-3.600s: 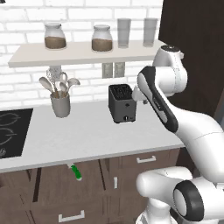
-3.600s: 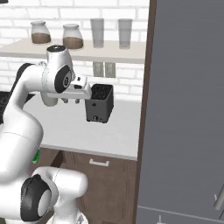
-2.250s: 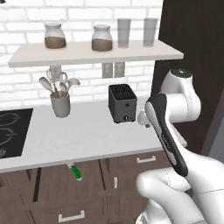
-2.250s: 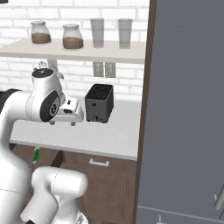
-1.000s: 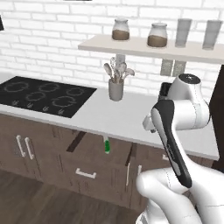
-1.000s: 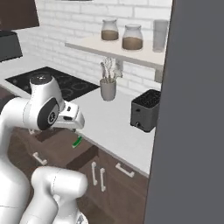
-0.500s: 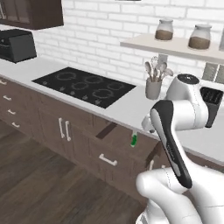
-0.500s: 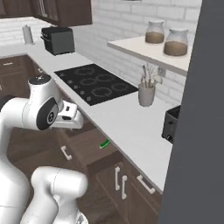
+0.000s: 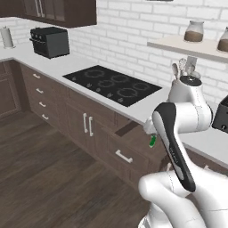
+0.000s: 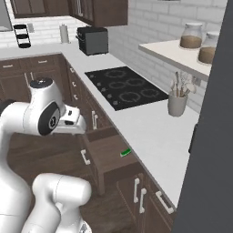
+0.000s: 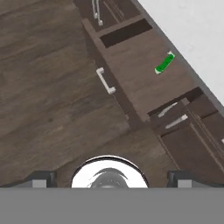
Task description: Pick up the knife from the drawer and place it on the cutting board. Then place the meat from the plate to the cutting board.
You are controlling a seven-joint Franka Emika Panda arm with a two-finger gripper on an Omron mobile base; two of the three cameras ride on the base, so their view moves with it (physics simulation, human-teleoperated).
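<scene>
Left base view: toaster oven [image 9: 50, 41] upper left on counter [image 9: 80, 66]; stovetop [image 9: 112, 84] centre; drawer [image 9: 132, 147] pulled open right of centre, green knife [image 9: 152, 141] in it beside white arm. Right base view: drawer [image 10: 105, 152] centre, knife [image 10: 125, 152] near counter edge; utensil jar [image 10: 177, 101] at right. Hand view: drawer handle [image 11: 105, 80] centre-left, knife [image 11: 165, 63] upper right. Gripper state: open.
</scene>
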